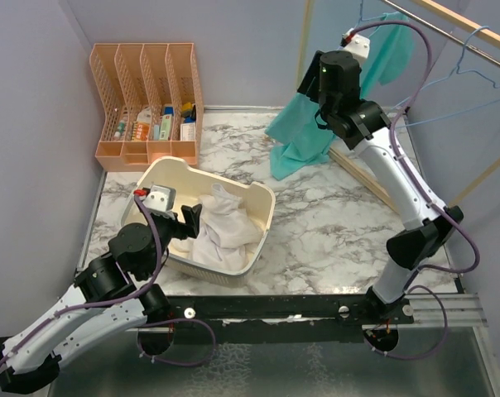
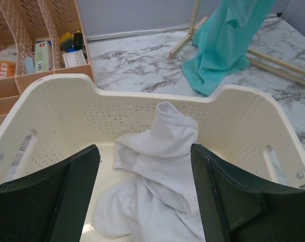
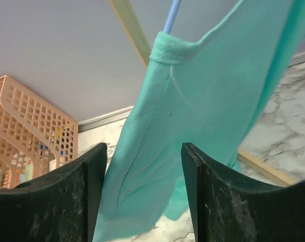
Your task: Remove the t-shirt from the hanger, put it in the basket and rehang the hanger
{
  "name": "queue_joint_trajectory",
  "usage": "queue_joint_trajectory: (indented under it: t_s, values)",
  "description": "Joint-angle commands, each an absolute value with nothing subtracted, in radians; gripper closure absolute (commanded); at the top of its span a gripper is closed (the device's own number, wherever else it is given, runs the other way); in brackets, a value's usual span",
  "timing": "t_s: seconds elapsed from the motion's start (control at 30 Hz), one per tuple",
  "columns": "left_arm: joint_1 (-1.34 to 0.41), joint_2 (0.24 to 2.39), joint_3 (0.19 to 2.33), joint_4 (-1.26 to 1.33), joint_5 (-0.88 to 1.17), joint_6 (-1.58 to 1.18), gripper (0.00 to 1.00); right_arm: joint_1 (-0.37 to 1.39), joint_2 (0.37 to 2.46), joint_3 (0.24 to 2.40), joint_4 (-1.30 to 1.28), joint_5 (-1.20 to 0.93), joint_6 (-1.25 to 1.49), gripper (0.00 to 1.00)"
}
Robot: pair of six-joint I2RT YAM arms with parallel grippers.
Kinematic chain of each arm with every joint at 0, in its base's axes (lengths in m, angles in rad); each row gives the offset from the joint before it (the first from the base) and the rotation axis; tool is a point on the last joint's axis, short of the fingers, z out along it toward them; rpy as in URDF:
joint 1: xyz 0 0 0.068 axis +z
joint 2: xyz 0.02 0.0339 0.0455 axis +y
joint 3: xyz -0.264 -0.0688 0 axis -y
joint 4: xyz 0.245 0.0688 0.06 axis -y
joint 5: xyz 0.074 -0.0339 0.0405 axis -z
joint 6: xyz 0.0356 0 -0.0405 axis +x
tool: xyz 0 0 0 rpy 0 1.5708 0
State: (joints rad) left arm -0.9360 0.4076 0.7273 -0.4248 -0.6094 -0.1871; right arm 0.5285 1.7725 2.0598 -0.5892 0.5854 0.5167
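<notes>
While the left fingers (image 2: 46,196) hover spread over the basket (image 2: 56,96), the right fingers (image 3: 56,201) stand parted before the teal t-shirt (image 3: 193,126) on its hanger (image 3: 171,15).

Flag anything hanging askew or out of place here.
The teal t-shirt hangs lopsided, seemingly off one end of the blue hanger, and its lower part is pooled on the marble table instead of hanging free. Nothing else stands out.

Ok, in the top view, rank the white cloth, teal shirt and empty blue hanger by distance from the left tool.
1. White cloth, just right of the left tool.
2. Teal shirt, far centre.
3. Empty blue hanger, far right.
</notes>
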Motion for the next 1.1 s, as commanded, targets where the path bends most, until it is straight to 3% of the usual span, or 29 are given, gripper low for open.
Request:
queue_joint_trajectory:
  t_s: [0.0, 0.27, 0.73, 1.07]
  values:
    - [-0.933, 0.429, 0.719, -0.387, -0.570, -0.187, 0.25, 0.530, 1.669, 1.995, -0.526, 0.723, 0.417, 0.41]
    - [-0.933, 0.446, 0.720, -0.384, -0.553, -0.185, 0.25, 0.528, 1.621, 1.956, -0.490, 0.755, 0.319, 0.47]
    - [-0.933, 0.442, 0.717, -0.385, -0.546, -0.185, 0.25, 0.513, 1.694, 2.036, -0.538, 0.668, 0.351, 0.48]
    - [-0.933, 0.439, 0.718, -0.384, -0.552, -0.184, 0.25, 0.512, 1.676, 2.014, -0.436, 0.534, 0.413, 0.41]
